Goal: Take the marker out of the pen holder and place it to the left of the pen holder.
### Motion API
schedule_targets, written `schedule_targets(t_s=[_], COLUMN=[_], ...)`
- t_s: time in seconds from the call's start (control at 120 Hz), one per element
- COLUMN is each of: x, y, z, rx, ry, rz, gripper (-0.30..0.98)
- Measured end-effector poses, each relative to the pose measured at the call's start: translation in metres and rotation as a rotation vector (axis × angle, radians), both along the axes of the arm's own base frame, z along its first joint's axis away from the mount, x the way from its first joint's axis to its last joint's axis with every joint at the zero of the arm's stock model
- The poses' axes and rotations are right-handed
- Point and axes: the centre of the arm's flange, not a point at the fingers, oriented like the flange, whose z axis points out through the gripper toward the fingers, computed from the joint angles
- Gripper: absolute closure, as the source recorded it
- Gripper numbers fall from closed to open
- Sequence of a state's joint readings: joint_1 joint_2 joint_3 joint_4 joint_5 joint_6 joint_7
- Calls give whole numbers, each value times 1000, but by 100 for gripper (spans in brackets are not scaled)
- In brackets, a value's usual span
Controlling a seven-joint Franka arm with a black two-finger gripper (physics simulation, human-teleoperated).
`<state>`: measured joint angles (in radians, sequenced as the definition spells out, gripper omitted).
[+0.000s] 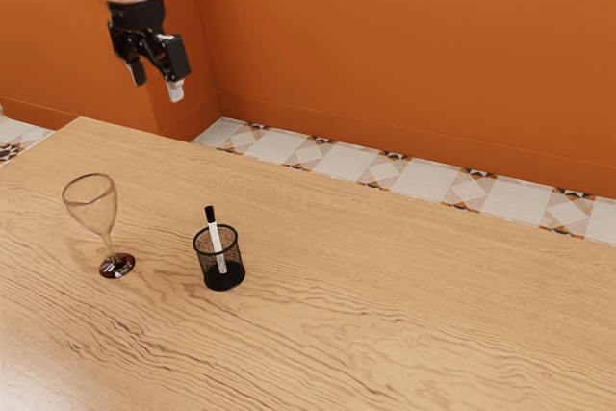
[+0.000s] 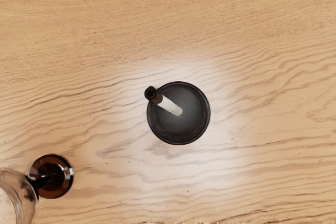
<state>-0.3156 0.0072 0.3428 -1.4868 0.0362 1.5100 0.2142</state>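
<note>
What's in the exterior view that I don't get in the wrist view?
Exterior view: the end effector above the table, an orange wall and patterned floor tiles.

Wrist view: a look straight down into the mesh pen holder.

Both: the table, wine glass, pen holder and black-capped marker leaning inside.

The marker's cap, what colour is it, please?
Black, above the white barrel; clearest in the exterior view.
</note>
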Motion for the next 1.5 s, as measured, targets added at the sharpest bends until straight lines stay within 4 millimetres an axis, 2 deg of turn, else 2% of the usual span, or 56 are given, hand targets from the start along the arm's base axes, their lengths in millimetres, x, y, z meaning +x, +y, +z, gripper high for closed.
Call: schedule_targets(t_s=[0.1,0.2,0.242,0.317,0.35,0.417,0.517,0.567,0.683,0.817,0.95,1.133,1.5], x=[5,2,2,-5,-7,-3,11,15,24,39,54,68,100], y=[-28,-44,-49,-59,-61,-51,-2,8,3,12,21,40,63], z=[-14,-53,-81,-165,-193,-225,-257,-264,-279,-305,-305,-317,-330], rx=[11,8,8,-23,-33,-52,-84,-98,-152,-162,-162,-162,-142], ry=[29,76,109,197,215,207,175,156,117,86,33,11,-15], rz=[-58,-96,-100,-96,-88,-48,78,111,164,223,257,313,354], gripper=[2,2,2,2,2,2,2,2,3,3,2,2,3])
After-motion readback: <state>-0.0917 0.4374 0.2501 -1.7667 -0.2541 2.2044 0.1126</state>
